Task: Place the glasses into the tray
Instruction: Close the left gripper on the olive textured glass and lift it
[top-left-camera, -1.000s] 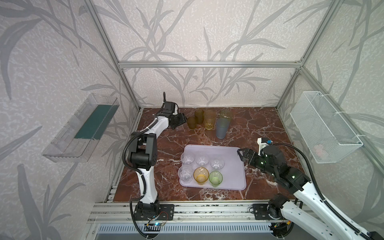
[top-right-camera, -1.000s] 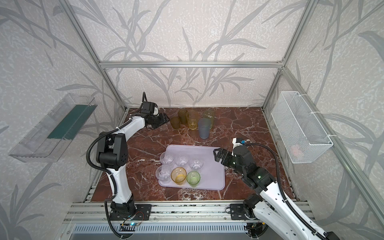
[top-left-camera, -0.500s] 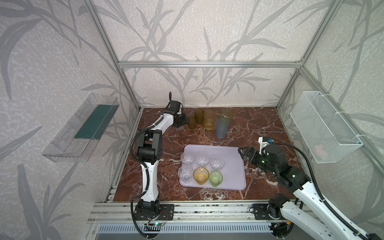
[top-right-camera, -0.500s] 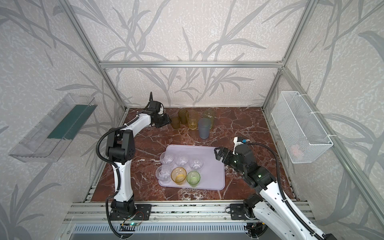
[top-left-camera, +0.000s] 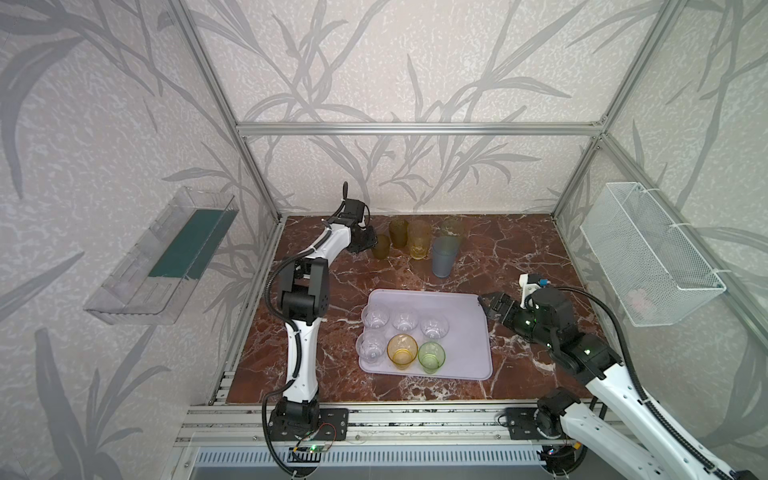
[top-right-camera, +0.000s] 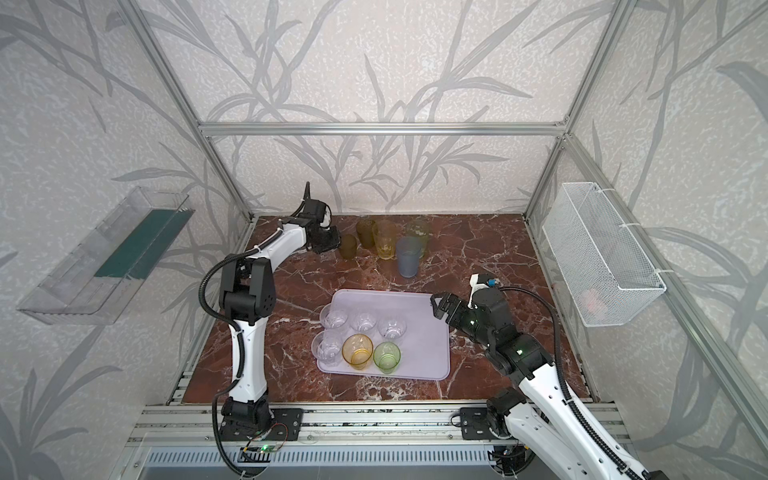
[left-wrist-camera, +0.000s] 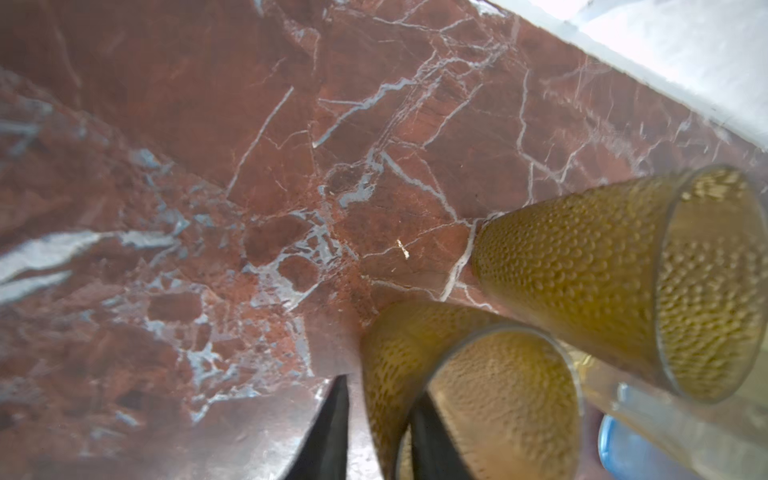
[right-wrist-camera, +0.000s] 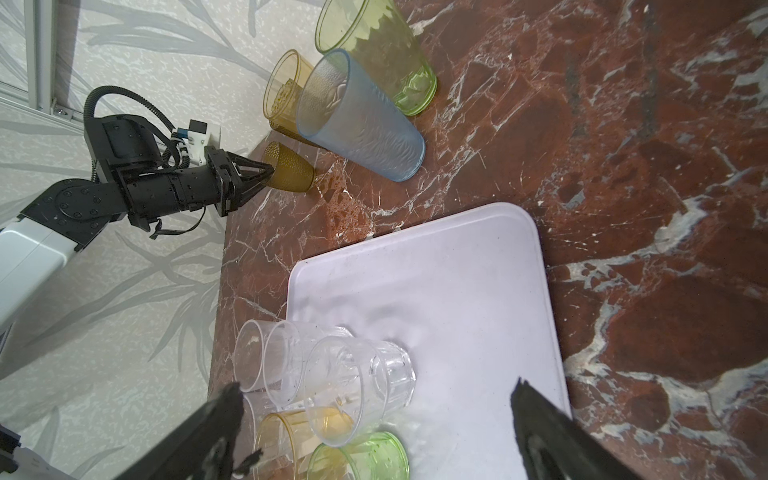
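Observation:
A short olive-brown glass stands at the back left of the table. My left gripper is closing on its wall, one finger inside and one outside. Beside it stand another olive-brown glass, a tall amber glass, a tall green glass and a blue-grey glass. The lavender tray holds several clear glasses, an amber glass and a green glass. My right gripper is open and empty at the tray's right edge.
A clear bin hangs on the left wall. A white wire basket hangs on the right wall. The back wall stands close behind the row of glasses. Aluminium frame posts stand at the table's back corners.
My left gripper has moved right up to the short olive-brown glass and narrowed its jaws around the glass wall. The right arm has barely moved.

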